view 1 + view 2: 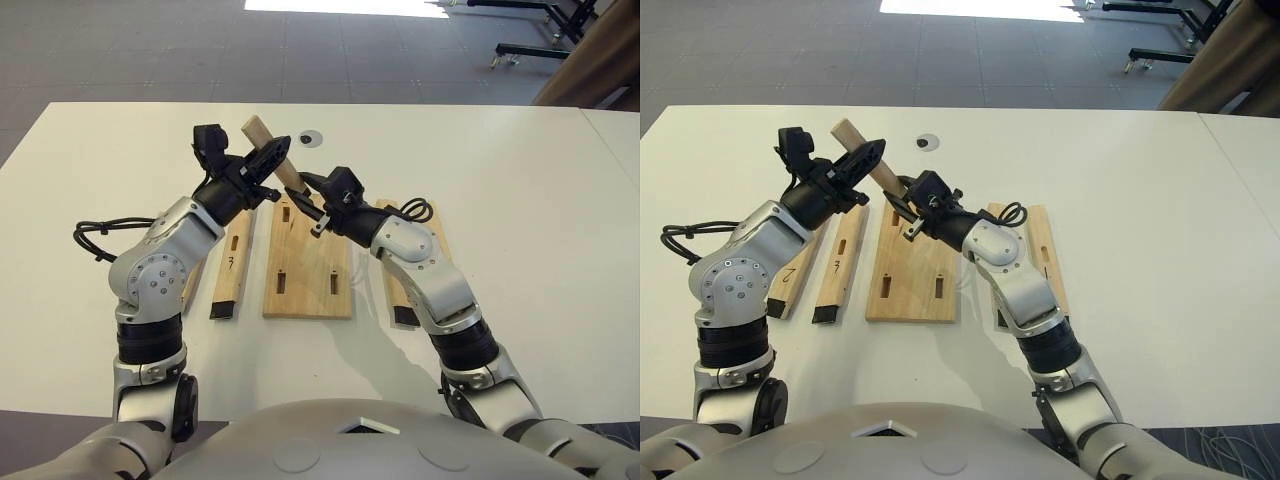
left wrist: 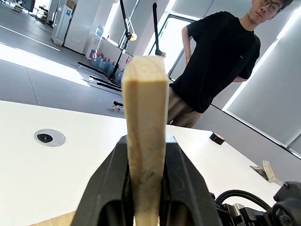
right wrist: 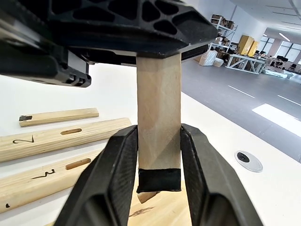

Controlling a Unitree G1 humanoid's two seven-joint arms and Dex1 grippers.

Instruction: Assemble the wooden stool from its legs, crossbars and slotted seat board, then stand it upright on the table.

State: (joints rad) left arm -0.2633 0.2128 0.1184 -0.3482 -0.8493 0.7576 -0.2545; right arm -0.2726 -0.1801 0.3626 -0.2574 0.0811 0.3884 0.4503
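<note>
Barely begun, I judge: left claw [image 1: 268, 157] and right claw [image 1: 306, 188] both clamp one pale wooden crossbar with a black tip [image 1: 257, 130], tilted over the flat slotted wooden seat board [image 1: 308, 285] beneath them, apparently unslotted, while loose wooden legs [image 1: 230, 265] lie flat either side.

Light: bright, even, daytime plus ceiling fittings.
Table [image 1: 520, 200]: white, evenly lit, no hard glare; soft faint shadows beside seat board [image 1: 307, 265].
Floor [image 1: 120, 50]: strong glare patch at far edge, head views.
Windows [image 2: 178, 35]: v. bright, backlighting room.
Ceiling strips [image 3: 283, 36]: lit.
</note>
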